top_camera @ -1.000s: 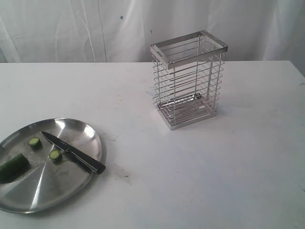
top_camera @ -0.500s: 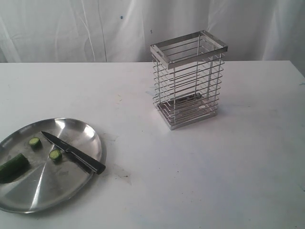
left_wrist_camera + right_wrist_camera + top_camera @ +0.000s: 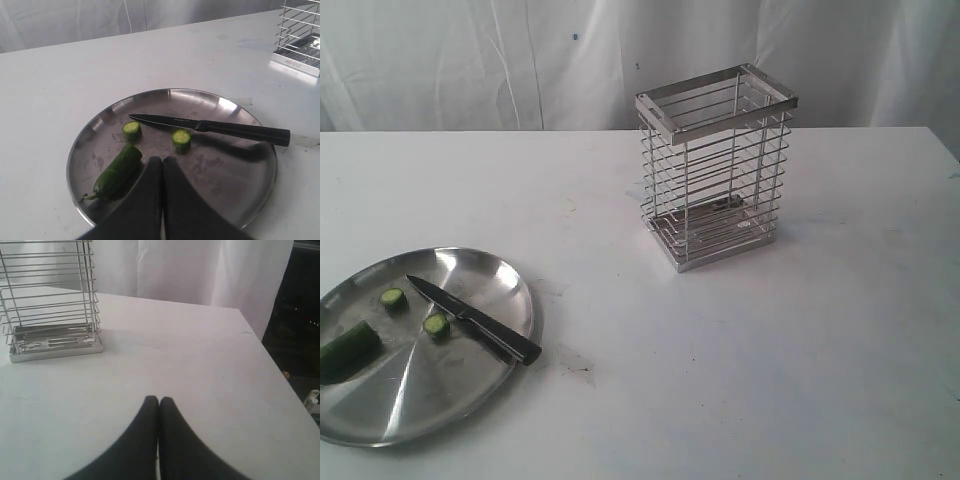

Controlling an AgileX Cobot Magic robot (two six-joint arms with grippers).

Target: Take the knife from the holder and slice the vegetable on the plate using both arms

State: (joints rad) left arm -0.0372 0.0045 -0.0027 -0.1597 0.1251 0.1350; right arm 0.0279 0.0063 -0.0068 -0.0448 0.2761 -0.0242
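The paring knife is found lying across the steel plate at the table's near left in the exterior view, its blade pointing inward and its black handle overhanging the rim toward the near right. The wire holder stands upright, well apart from the plate, and appears empty. The cucumber-like vegetable rests on the plate's left part, and two round slices are seen beside the blade, both on the same side of it.

The left pincer is held above the plate's near edge with its two fingers pressed together and nothing between them. The right pincer is likewise closed on nothing, and it is poised over bare table, the holder being near it to one side. Neither arm is seen in the exterior view.

The slicing step is judged to be finished or paused, since the knife has been set down and slices have been cut. If more cuts are wanted, the handle would have to be regrasped by one pincer while the vegetable is steadied by the other; both would first have to be opened.
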